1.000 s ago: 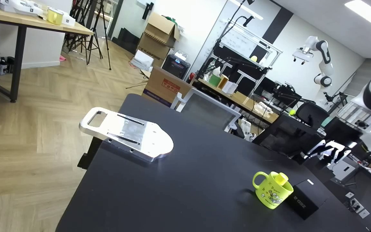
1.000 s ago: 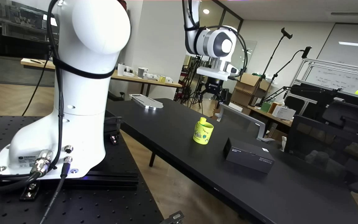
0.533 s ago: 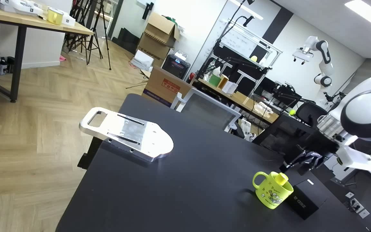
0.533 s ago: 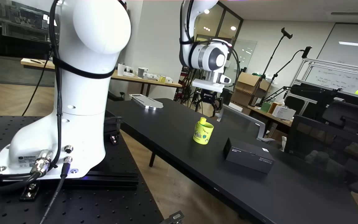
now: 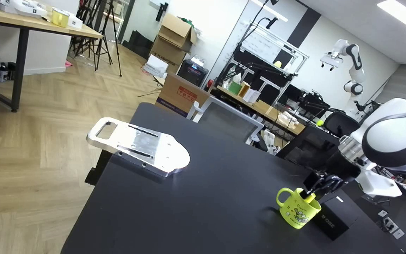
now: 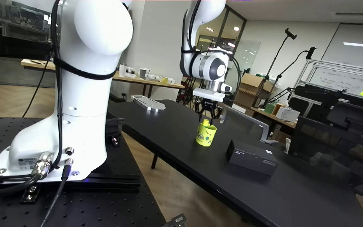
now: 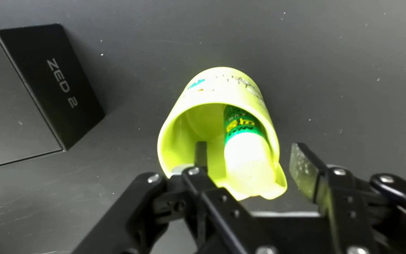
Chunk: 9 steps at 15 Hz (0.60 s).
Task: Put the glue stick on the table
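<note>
In the wrist view, the yellow-green mug [image 7: 220, 88] stands on the matte black table [image 7: 347, 53], with the glue stick [image 7: 247, 148] inside it, close to its wall. Upside-down letters on the stick's green label include "AM"; the yellow characters I cannot make out. The gripper [image 7: 250, 160] has its fingers apart, one over or in the mug's mouth (I cannot tell which), the other outside its rim. A black box [image 7: 41, 88] printed "ZED 2" sits left of the mug, apart from it.

In an exterior view, that "ZED 2" reads upside down. Far from the mug, a carton [image 5: 182, 93] says "PREMIUM PC" and a cardboard box [image 5: 167, 55] "FLASHFORGE".

In an exterior view, the stick's yellow end rises above the mug's rim; well beyond the mug, a whiteboard [image 6: 347, 80] bears handwriting too small to read.
</note>
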### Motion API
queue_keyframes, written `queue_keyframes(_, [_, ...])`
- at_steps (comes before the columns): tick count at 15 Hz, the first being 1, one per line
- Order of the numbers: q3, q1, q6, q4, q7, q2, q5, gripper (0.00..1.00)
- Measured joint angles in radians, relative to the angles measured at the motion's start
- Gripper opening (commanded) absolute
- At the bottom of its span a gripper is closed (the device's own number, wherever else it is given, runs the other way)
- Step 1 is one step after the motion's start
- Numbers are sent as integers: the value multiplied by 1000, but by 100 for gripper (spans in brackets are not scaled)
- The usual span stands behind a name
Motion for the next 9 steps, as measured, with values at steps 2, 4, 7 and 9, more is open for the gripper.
queue_keyframes(2, [-2,-1,13,0,2,0,2,18])
queue_keyframes(4, [-1,-2,15,1,3,-5,10,9])
queue_keyframes(7, [31,-32,-4,1,-25,-25,112,9])
queue_keyframes(9, [52,-60,-36,1,-52,-57,179,9])
